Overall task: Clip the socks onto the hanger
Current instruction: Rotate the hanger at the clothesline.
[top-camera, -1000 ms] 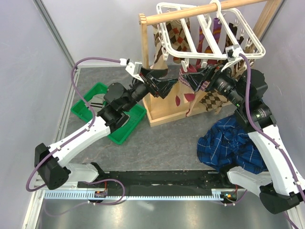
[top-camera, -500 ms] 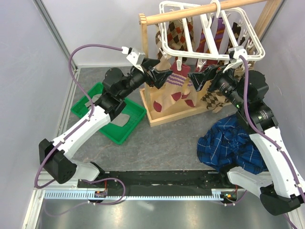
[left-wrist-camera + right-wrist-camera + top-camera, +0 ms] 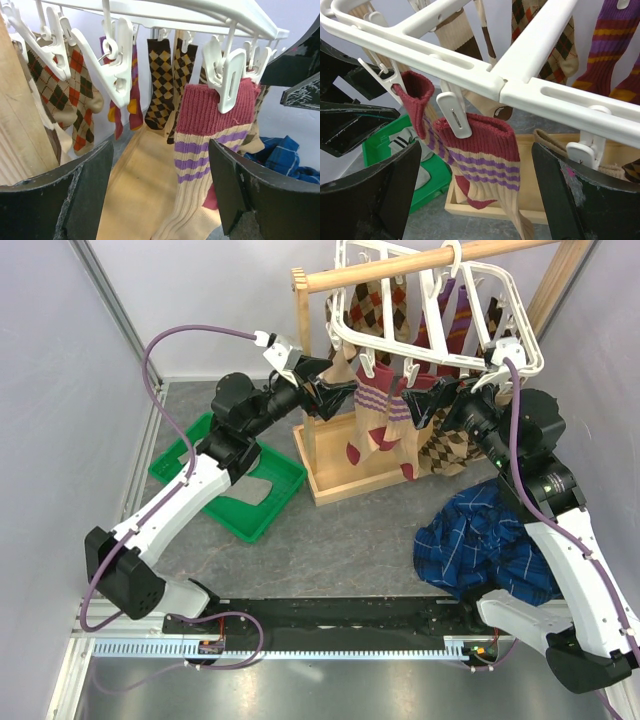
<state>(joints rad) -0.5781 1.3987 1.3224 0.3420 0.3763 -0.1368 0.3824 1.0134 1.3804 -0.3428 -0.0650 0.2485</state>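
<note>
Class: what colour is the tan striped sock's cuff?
Maroon cuff; clearest in the left wrist view.

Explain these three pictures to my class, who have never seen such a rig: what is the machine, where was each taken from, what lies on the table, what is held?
Two robot arms stand on a table, each ending in a two-finger claw. The wide picture looks down from above and behind them; the other two come from a camera on each wrist, so the dark shapes at the bottom are that claw's own fingers. On the table lie a green tray and a blue plaid cloth; a wooden stand holds a white hanger. A maroon-cuffed striped sock hangs from its clips. The left claw and right claw flank it, both open, holding nothing.
</note>
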